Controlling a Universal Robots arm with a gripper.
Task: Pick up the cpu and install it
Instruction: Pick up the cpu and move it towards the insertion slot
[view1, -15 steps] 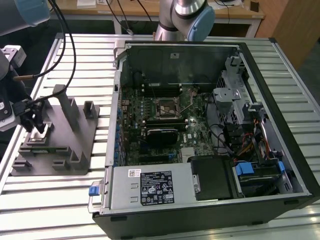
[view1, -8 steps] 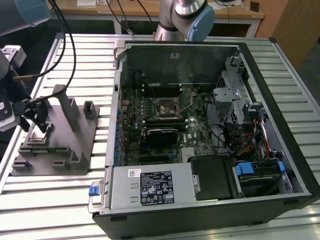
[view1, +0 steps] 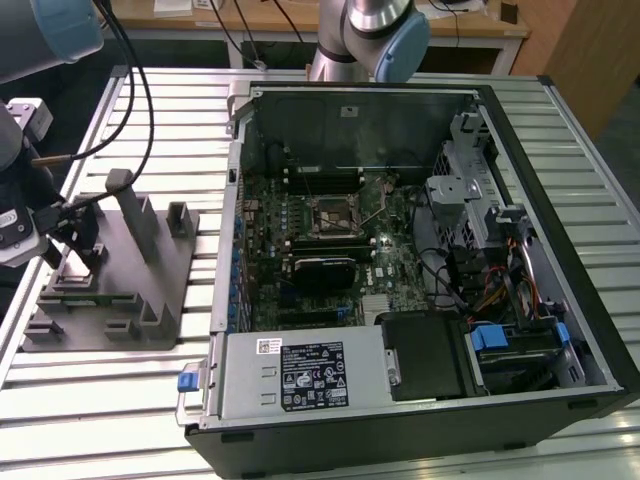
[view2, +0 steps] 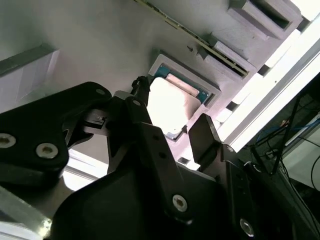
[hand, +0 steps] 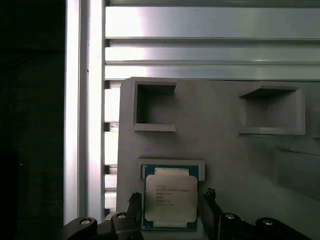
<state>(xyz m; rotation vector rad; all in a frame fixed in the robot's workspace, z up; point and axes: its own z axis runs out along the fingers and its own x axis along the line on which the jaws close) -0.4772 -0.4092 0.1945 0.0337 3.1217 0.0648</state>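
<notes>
Squarely between the spread fingers (hand: 212, 206) of the open hand (hand: 171, 196), the cpu (hand: 170, 202), flat in a grey fixture (hand: 235, 150) recess

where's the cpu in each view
exterior view: too small to make out; the grey fixture lies at the exterior view's left.
first wrist view: cpu in the fixture's recess, flanked by the claw.
second wrist view: cpu in that same recess.
shared landmark: the grey fixture.
</notes>
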